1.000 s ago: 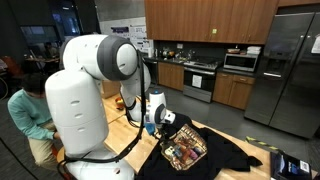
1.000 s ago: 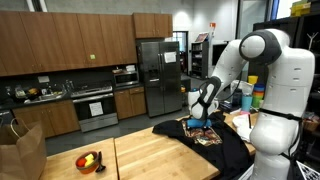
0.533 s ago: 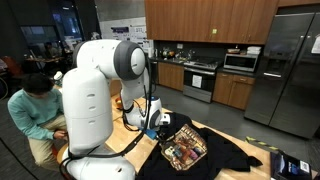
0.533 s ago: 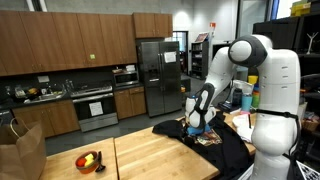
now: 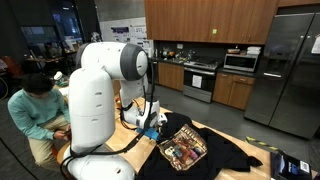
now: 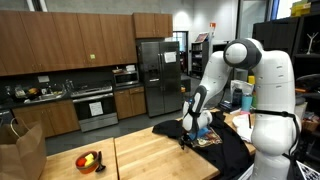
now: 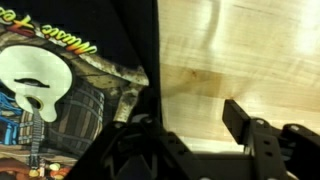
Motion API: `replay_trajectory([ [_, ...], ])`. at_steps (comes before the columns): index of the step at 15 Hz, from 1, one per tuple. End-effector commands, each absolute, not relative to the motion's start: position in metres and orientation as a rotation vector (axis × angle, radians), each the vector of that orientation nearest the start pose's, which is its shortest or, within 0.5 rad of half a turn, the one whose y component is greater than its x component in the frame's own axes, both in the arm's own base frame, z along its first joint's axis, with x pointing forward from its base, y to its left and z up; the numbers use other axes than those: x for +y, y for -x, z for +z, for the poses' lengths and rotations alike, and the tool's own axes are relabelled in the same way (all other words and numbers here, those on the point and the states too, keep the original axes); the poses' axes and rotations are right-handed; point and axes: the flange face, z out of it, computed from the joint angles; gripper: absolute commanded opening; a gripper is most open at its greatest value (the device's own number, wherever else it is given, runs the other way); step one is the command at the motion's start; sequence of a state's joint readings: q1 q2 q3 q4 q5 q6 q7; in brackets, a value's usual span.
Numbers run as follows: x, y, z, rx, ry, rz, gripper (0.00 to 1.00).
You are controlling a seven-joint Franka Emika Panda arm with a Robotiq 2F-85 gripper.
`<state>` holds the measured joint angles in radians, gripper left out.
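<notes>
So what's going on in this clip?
The robot arm has its claw down low at the edge of a black printed T-shirt spread on a wooden table. In the wrist view the jaws look open, one finger over the shirt and the other over bare wood. Nothing appears gripped.

Light wooden table (image 6: pixel 150 160), black printed T-shirt (image 5: pixel 225 155) spread on it, fruit bowl (image 6: pixel 88 160) well apart

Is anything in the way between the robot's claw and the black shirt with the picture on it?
Nothing visible is in the way. The gripper hangs right at the edge of the black shirt on the wooden table; the wrist view shows only cloth and bare wood below its fingers.
</notes>
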<state>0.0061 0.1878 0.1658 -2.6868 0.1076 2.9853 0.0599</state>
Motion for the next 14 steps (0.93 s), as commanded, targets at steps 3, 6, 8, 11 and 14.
replay_trajectory([
  [3,0.063,-0.42,0.181,-0.145,3.047,-0.145,0.21],
  [6,0.047,-0.415,0.188,-0.094,3.104,-0.155,0.59],
  [8,0.035,-0.412,0.195,-0.059,3.154,-0.197,0.68],
  [11,0.022,-0.416,0.203,-0.035,3.21,-0.228,0.87],
  [14,0.019,-0.415,0.203,0.0,3.226,-0.241,0.47],
])
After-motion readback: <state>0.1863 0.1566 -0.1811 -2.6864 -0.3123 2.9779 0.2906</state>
